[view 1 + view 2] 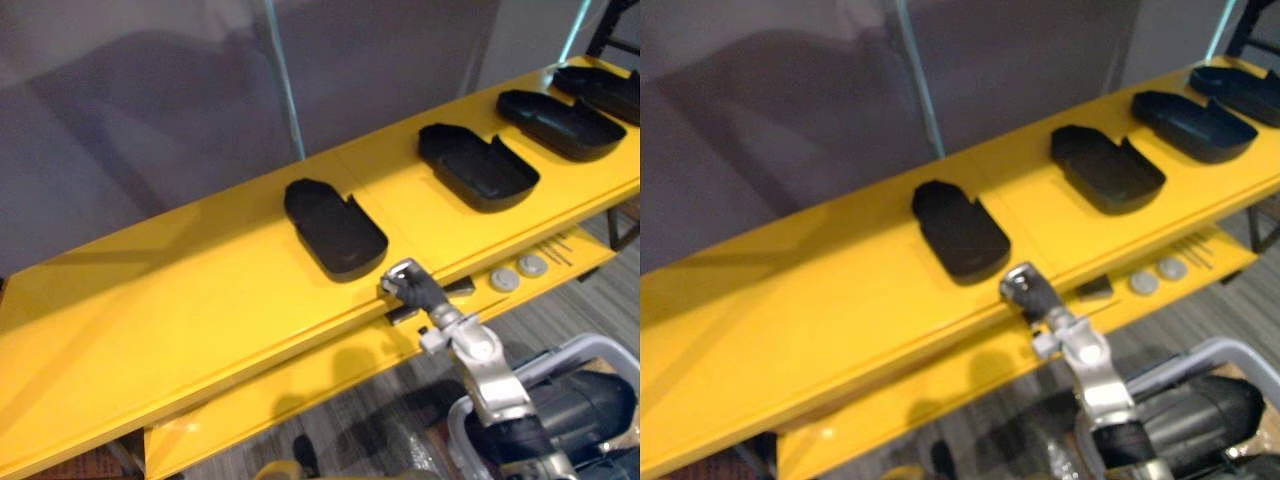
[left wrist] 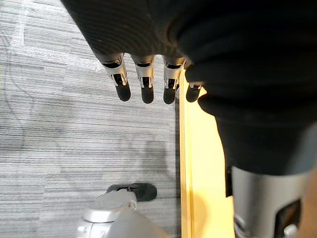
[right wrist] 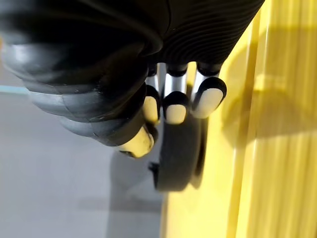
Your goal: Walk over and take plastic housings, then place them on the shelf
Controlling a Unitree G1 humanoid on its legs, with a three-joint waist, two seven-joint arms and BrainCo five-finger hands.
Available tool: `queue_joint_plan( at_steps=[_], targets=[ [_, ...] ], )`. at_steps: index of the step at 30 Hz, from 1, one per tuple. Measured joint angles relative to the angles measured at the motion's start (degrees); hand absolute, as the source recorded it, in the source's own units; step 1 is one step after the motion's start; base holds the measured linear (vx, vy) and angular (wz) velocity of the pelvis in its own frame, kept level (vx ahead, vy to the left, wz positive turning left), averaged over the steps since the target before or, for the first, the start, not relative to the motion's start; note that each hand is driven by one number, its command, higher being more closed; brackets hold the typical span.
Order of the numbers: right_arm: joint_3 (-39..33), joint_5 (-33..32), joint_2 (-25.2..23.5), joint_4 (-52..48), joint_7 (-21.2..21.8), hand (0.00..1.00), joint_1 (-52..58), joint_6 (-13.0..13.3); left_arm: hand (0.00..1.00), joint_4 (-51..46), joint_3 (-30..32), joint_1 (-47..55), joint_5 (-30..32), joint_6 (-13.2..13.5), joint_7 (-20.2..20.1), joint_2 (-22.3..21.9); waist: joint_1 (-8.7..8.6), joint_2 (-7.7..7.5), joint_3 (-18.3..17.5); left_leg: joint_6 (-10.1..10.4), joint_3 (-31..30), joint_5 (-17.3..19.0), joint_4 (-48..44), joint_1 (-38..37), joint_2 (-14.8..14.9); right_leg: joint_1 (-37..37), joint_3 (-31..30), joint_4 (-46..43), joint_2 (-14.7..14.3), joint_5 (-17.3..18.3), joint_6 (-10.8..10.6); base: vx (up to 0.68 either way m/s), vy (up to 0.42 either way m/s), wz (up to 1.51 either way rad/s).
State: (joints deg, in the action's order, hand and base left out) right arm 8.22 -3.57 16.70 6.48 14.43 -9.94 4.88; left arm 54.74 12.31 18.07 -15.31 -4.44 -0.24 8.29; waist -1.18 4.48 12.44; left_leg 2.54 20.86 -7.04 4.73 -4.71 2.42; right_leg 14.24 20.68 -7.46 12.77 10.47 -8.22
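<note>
Faced a grey wall (image 1: 150,100) behind a long yellow shelf (image 1: 200,300). Counted four black plastic housings (image 1: 960,232) lying apart in a row on its top board. Found the right hand (image 1: 408,283) at the shelf's front edge, fingers (image 3: 174,106) curled inward and gripping nothing. Saw the nearest housing (image 1: 335,230) flat on the board just beyond those fingers, close by but not held. Placed the second housing (image 1: 477,165), third housing (image 1: 560,122) and fourth housing (image 1: 605,90) farther beyond that hand and off to its right, each well apart from it. Noted a lower yellow ledge (image 1: 330,370) beneath the hand, with two grey discs (image 1: 504,279) and a small dark block (image 1: 1095,288) just to its right. Found the left hand (image 2: 143,84) hanging with straight, relaxed fingers, holding nothing, above grey carpeted floor (image 2: 74,139) and beside a yellow edge.
</note>
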Motion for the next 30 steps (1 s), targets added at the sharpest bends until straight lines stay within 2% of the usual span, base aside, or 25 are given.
queue_joint_plan(
  at_steps=[6, 11, 20, 22, 30],
  targets=[
    [1.0, 2.2, -0.8, 4.1, -1.7, 1.00, -2.0, 0.4, 0.00, -0.9, -0.1, -0.2, 0.0, -1.0, 0.0, -0.5, 0.30, -0.07, 0.3, -0.2, -2.0, -0.7, 0.2, 0.1, -0.1, 1.1, 2.7, 0.0, 0.1, 0.3, -0.3, -0.02, -0.003, 0.19],
    [1.0, 2.7, -1.6, 5.6, -3.6, 1.00, -2.6, 0.7, 0.00, -0.7, -0.2, 0.1, 0.1, -1.5, 0.0, -2.3, 0.42, 0.62, 1.1, -0.4, -3.2, -1.3, 0.3, 0.8, -0.1, 0.8, 3.8, -0.9, 0.1, 0.7, -0.4, -0.06, 0.005, 0.13],
    [0.9, 7.5, -3.1, 9.3, -7.0, 1.00, -5.0, 2.8, 0.00, -0.9, -0.2, 0.0, 0.1, -1.4, 0.1, -2.3, 0.97, -0.72, 1.6, -0.4, -4.9, -1.6, 0.4, 1.7, -0.5, 1.1, 5.7, -1.0, 0.1, 0.7, -0.6, 0.00, 0.008, 0.11],
    [0.9, 8.4, -3.2, 11.7, -8.6, 1.00, -6.7, 3.6, 0.00, -0.8, -0.2, 0.0, 0.1, -1.4, 0.1, -2.3, 1.73, -1.39, 1.8, -0.4, -5.5, -1.6, 0.4, 1.6, -0.8, 1.8, 6.2, -0.8, 0.1, 0.7, -0.6, 0.03, -0.008, 0.11],
    [0.9, 8.8, -5.1, 16.0, -11.4, 1.00, -9.3, 4.3, 0.00, -0.6, -0.1, 0.0, 0.3, -0.8, 0.4, -2.3, 3.27, -2.11, 2.2, -0.4, -6.5, -1.6, 0.4, 1.0, -1.1, 3.3, 7.5, -0.3, 0.1, 0.8, -0.5, 0.00, -0.005, 0.07]
  ],
)
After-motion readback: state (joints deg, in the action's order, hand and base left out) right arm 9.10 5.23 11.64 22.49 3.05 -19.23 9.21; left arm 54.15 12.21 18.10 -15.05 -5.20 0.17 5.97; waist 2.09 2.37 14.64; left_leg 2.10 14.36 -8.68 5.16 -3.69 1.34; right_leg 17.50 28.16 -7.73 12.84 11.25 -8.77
